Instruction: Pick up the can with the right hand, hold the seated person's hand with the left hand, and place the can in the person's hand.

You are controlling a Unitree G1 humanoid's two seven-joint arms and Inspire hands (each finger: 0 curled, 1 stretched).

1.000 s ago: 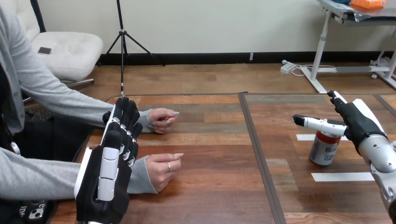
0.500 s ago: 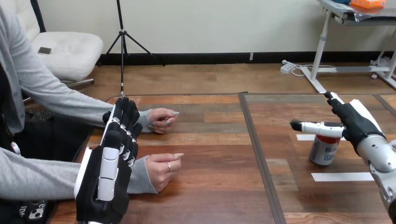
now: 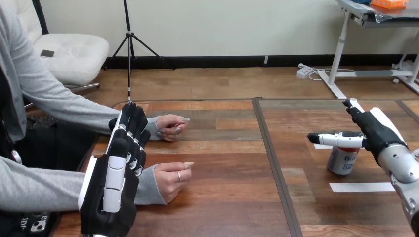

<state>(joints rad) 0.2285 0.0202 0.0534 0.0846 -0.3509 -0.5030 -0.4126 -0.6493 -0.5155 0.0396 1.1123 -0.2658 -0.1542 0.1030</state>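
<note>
A silver can with a red top and blue print (image 3: 342,160) stands upright on the right half of the table. My right hand (image 3: 378,131) is just above and beside it, open: its thumb lies across the can's top and hides the rim, while the fingers point straight away from me. My left hand (image 3: 116,177) hangs raised at the left, open with straight fingers, in front of the person's grey sleeves. The person's nearer hand (image 3: 173,178) rests loosely curled on the table just right of my left hand. The person's farther hand (image 3: 170,127) lies on the table beyond it.
Two white tape strips lie by the can, one in front of it (image 3: 362,187) and one behind it (image 3: 320,146). A dark seam (image 3: 272,158) runs down the table between its two halves. The person sits at the left side.
My right hand has sunk a little, bringing its thumb lower over the can's top. The left hand, the can and the person's hands have stayed put.
</note>
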